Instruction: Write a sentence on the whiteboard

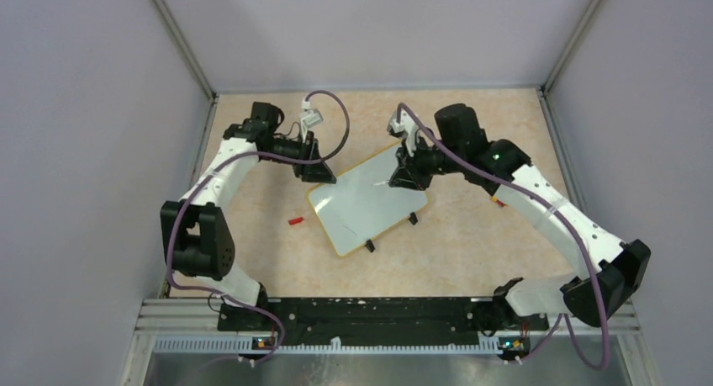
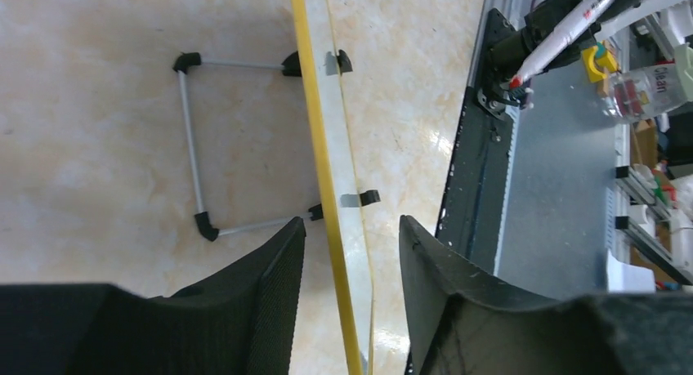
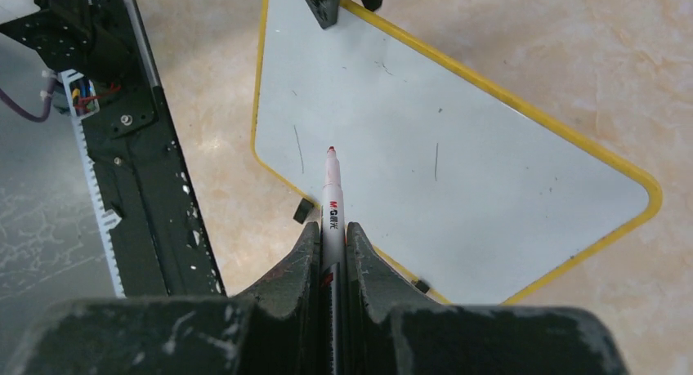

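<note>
board: small glossy white whiteboard with yellow rim [image 1: 367,203] stood propped up mid-table, unwritten | left gripper [image 2: 351,252]: jaws apart astride board's edge | right gripper [image 3: 331,252]: pinching red-tipped white marker [image 3: 332,191] over board | advice: clamp edge firmly, then press tip lightly

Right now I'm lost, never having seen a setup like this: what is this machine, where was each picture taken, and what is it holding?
Two robot arms are bolted to a table. One picture looks down from above; the others come from cameras on each wrist. A whiteboard stands propped up on the table, with a small red cap beside it. The right gripper is shut on a marker, tip over the board. The left gripper straddles the board's yellow edge, jaws not yet touching. No sentence is visible yet, only faint marks.
</note>
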Motion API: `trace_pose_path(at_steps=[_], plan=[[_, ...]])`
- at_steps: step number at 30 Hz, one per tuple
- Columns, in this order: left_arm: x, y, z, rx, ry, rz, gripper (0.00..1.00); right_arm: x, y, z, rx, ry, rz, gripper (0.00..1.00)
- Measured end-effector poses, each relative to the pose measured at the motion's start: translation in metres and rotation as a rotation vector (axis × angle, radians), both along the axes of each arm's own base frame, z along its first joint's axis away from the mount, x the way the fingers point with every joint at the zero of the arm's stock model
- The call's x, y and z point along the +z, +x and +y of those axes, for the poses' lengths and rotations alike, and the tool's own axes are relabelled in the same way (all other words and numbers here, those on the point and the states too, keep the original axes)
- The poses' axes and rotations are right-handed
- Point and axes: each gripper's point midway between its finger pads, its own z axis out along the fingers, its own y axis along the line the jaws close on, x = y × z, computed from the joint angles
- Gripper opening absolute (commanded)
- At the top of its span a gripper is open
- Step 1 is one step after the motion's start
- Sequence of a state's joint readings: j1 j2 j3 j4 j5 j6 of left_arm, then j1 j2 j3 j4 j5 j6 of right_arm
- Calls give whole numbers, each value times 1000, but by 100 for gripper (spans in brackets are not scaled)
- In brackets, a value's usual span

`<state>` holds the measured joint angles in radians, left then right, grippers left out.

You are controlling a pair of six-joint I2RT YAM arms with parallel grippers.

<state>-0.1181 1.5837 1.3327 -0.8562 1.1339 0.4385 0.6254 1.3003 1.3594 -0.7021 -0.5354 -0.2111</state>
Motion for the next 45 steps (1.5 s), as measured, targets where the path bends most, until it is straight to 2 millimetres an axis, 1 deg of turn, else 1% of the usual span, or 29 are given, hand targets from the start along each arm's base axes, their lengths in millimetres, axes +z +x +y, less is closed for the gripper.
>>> trace_pose_path(at_steps=[3, 6, 9, 15, 19, 20, 21, 23, 26, 27, 28, 29, 30, 33, 34, 36, 38, 40, 42, 43, 45], plan=[[-11, -4, -13, -32, 8, 48, 36, -5, -5, 13, 37, -30, -33, 0], [-22, -5, -22, -48, 20, 87, 28, -11, -11, 24, 73, -49, -45, 0], [-25, -5, -28, -57, 25, 98, 21, -15, -18, 33, 107, -59, -52, 0], [-26, -6, -47, -86, 23, 103, 17, -24, -33, 52, 170, -91, -64, 0], [-31, -8, -60, -119, 33, 106, 17, -29, -39, 62, 198, -110, -82, 0], [-33, -8, -62, -124, 37, 108, 18, -30, -40, 63, 201, -115, -85, 0], [-34, -9, -64, -130, 42, 110, 22, -30, -40, 65, 203, -117, -87, 0], [-36, -9, -67, -138, 43, 115, 35, -29, -39, 68, 201, -117, -97, 0], [-32, -7, -68, -137, 47, 119, 54, -27, -37, 69, 191, -117, -113, 0], [-30, -5, -68, -134, 46, 116, 62, -26, -36, 69, 190, -116, -115, 0], [-27, -3, -67, -130, 44, 112, 73, -25, -36, 70, 188, -114, -119, 0], [-23, 1, -64, -119, 41, 103, 93, -25, -35, 71, 188, -112, -121, 0], [-18, 7, -60, -101, 37, 90, 98, -25, -36, 71, 189, -111, -122, 0], [-5, 23, -37, -21, 28, 60, 99, -25, -37, 73, 195, -112, -120, 0], [1, 29, -26, 19, 24, 51, 99, -23, -37, 74, 197, -109, -124, 0], [14, 42, 0, 117, 13, 24, 99, -19, -37, 79, 204, -100, -131, 0], [28, 51, 30, 230, -11, -2, 99, -15, -37, 82, 209, -91, -139, 0], [40, 51, 60, 321, -52, -18, 99, -12, -36, 85, 213, -86, -151, 0], [46, 47, 84, 381, -78, -33, 99, -10, -34, 86, 215, -85, -160, 0], [48, 43, 93, 401, -85, -40, 99, -9, -33, 87, 217, -84, -165, 0], [47, 36, 100, 418, -88, -52, 99, -9, -31, 88, 219, -86, -172, 0]])
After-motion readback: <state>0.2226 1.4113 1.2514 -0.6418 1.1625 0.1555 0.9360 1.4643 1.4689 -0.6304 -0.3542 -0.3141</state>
